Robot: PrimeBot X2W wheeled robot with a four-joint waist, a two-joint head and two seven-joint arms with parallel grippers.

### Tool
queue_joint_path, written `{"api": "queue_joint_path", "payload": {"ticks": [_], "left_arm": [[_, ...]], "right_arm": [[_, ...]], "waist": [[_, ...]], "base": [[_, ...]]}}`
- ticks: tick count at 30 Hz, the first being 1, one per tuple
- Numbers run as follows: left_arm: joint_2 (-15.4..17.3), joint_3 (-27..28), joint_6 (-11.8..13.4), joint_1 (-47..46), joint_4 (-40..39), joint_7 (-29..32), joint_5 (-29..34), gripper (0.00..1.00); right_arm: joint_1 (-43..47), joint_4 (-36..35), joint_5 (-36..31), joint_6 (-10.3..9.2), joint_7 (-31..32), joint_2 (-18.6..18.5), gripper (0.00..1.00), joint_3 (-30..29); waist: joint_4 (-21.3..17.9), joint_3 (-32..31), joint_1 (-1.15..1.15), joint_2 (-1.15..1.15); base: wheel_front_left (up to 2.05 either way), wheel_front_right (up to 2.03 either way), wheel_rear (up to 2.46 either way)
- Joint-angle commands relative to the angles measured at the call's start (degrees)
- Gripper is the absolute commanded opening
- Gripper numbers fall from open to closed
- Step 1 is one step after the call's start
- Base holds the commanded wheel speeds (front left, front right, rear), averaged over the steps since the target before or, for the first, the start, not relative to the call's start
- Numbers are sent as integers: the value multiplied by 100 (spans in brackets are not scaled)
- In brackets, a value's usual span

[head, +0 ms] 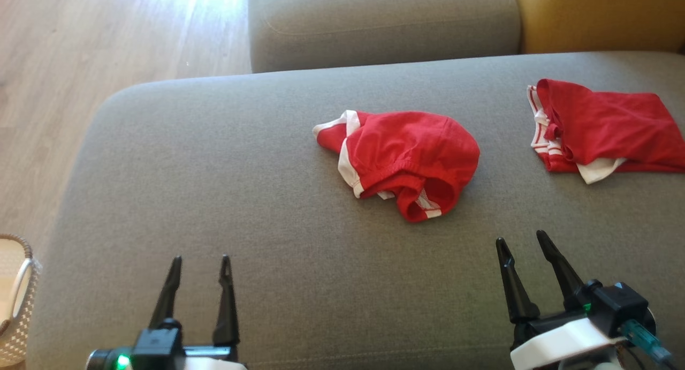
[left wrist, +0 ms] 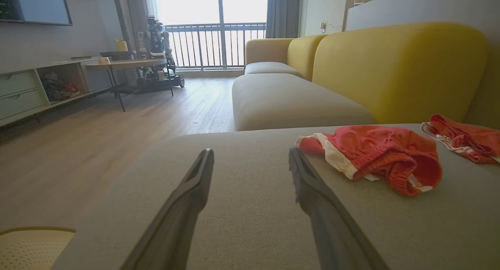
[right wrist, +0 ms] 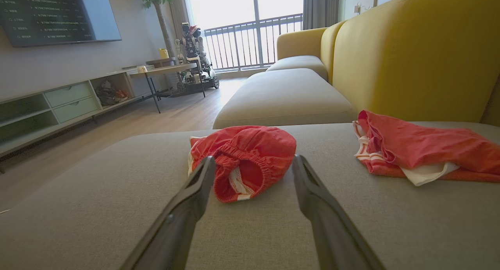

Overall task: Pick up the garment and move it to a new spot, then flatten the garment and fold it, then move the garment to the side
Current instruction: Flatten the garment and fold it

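Note:
A crumpled red garment (head: 406, 158) with white trim lies in a heap at the middle of the grey sofa seat (head: 214, 198); it shows too in the left wrist view (left wrist: 379, 154) and the right wrist view (right wrist: 250, 160). My left gripper (head: 200, 263) hovers open near the seat's front edge, well to the garment's left. My right gripper (head: 522, 241) is open as well, in front of and slightly right of the garment, nothing between its fingers. In the right wrist view the garment lies just beyond the open fingertips (right wrist: 209, 164).
A second red garment with white stripes (head: 599, 131) lies at the seat's far right. A yellow backrest (head: 599, 16) stands behind it, and another grey cushion (head: 382, 24) lies beyond. A pale woven basket (head: 16, 300) sits on the wooden floor (head: 53, 91) at the left.

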Motion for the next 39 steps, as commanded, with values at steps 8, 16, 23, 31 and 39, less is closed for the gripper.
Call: {"api": "queue_joint_path", "payload": {"ticks": [8,16,23,31,39], "left_arm": [[55,-471,-472,-701,515,-34,343,100],[146,-1716,-1377,-2528,1663,-34,1008,100],[79,-2454,-1661,-3876,2832,-34,1342,100],[-4,-2856,-1700,-5011,4105,-19,1272,100],[56,-2824,-1424,-5566,4833,-29,1330,69]], "right_arm": [[-441,-339,329,-2,-13,-20,100,178],[-921,-638,476,-2,-13,-20,100,81],[-1200,-730,564,-2,-13,-20,100,-5],[-1436,-819,665,-2,-13,-20,100,-130],[-1537,-873,729,-2,-13,-20,100,-150]], "waist": [[-412,334,0,0],[-912,1221,0,0],[-1316,1745,0,0],[-1700,2127,0,0],[-1821,2303,0,0]], "base": [[0,0,0],[0,0,0],[0,0,0],[0,0,0],[0,0,0]]}}
